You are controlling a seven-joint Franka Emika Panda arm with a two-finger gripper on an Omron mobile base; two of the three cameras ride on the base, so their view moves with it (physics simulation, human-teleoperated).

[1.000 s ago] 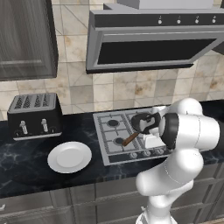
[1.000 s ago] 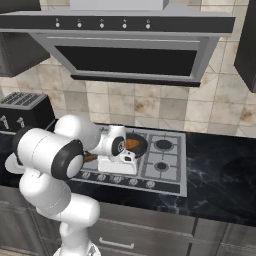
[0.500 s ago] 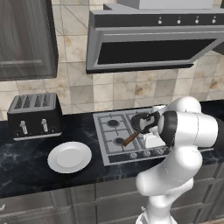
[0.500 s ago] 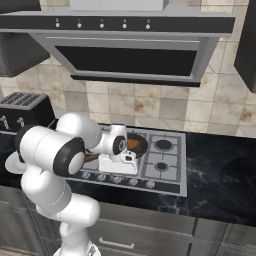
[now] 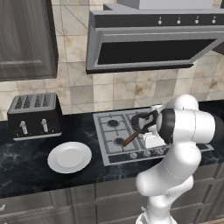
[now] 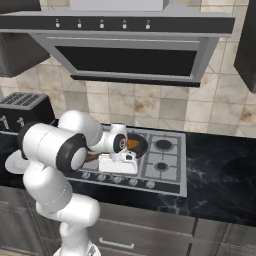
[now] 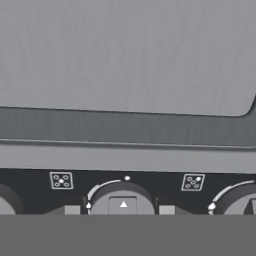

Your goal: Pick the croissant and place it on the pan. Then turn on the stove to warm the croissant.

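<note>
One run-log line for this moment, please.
stage: knob approach | golden-brown croissant: in dark grey frying pan on silver-grey gas stove | gripper: low over front knobs

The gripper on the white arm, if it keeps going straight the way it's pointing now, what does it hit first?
Most likely the round grey stove knob with the white triangle mark, centred low in the hand view between two neighbouring knobs. The gripper hangs over the silver-grey gas cooktop's front knob row. How far off it is, I cannot tell.

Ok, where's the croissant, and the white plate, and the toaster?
croissant [image 6: 133, 144], right base view, its golden top inside the pan.
white plate [image 5: 69, 157], left base view, the middle of the dish.
toaster [image 5: 35, 117], left base view, its black front face.
</note>
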